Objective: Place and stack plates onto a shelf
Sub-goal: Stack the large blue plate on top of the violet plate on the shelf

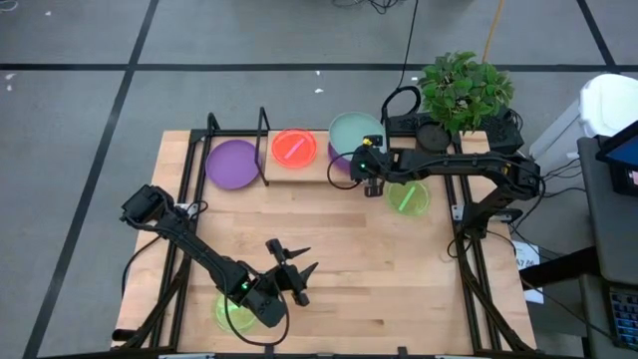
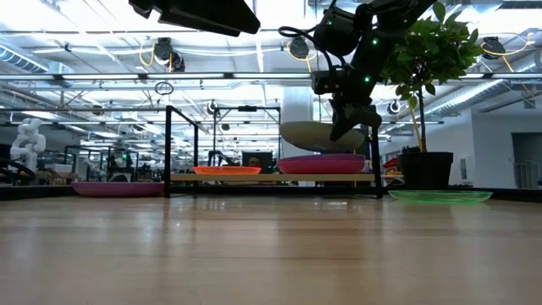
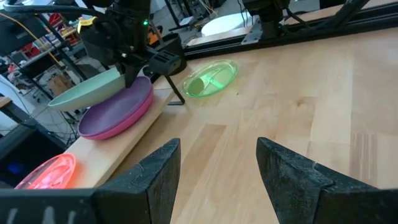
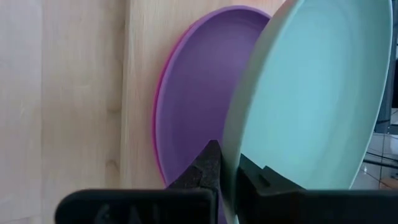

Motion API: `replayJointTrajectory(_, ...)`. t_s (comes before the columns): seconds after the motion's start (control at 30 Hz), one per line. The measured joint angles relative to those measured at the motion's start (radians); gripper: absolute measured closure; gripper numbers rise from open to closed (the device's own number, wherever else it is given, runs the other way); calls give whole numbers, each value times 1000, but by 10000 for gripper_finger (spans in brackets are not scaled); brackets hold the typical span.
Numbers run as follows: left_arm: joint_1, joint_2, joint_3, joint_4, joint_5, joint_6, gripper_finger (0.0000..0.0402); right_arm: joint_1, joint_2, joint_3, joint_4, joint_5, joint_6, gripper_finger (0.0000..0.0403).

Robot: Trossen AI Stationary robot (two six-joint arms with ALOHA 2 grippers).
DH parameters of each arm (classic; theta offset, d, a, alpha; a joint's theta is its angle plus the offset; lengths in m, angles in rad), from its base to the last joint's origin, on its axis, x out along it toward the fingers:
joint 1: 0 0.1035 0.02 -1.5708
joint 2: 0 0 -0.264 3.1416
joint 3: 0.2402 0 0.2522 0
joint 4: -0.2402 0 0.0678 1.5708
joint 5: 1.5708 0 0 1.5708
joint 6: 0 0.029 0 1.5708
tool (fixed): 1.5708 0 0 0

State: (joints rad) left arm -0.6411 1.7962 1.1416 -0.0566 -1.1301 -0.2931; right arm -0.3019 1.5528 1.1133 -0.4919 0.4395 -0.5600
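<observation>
Right wrist view: teal plate (image 4: 311, 87) pinched at its rim, held over the purple plate (image 4: 193, 93) on the shelf (image 1: 299, 170).

Right gripper (image 4: 227, 165) is closed on the teal plate's near edge; the plate hangs tilted, just above the purple plate at the shelf's right end. An orange plate (image 1: 294, 148) lies on the shelf's left part. Another purple plate (image 1: 233, 163) sits on the table beside the shelf's left end. Two green plates (image 1: 409, 196) (image 1: 231, 314) lie on the table. Left gripper (image 1: 291, 271) waits open near the front edge. Judged handling: plates look light, stiff, thin, probably slippery; grip at the raised rim, since a one-edge hold lets the plate sag.
</observation>
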Motion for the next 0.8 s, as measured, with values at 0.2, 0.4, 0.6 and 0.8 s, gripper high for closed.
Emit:
replayJointTrajectory(0.2, 0, 0, 0, 0, 0, -1, 185, 0, 0, -3, -6, -46, -1, 395)
replayJointTrajectory(0.4, 0, 0, 0, 0, 0, -2, 185, 0, 0, -24, -9, -53, -2, 395)
replayJointTrajectory(0.6, 4, 0, 0, 0, 5, -1, 185, 0, 0, -30, -6, -53, -9, 394)
replayJointTrajectory(0.8, 6, 0, 0, 0, 6, 0, 185, 0, 0, -30, -6, -53, -20, 390)
